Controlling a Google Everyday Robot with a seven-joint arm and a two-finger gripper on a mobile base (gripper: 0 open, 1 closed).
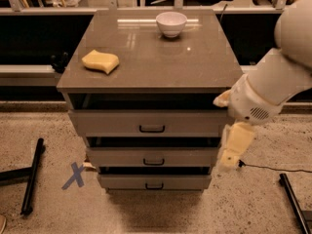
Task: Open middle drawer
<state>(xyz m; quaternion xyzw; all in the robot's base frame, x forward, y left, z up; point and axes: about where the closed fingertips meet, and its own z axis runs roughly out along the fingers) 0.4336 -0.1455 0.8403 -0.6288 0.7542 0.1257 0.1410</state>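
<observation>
Gripper (233,150) is held low at the right end of the middle drawer (122,157), wide open and empty | drawer is seen second of three, handle untouched | on cabinet top (161,67): sponge (100,61) left, bowl (171,23) at back

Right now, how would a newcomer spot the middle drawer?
Find the grey-brown cabinet topped by a white bowl and sponge, the gripper hanging at its right side. Of its three stacked fronts, the middle drawer is the second: under the tallest front, above the narrowest front.
</observation>
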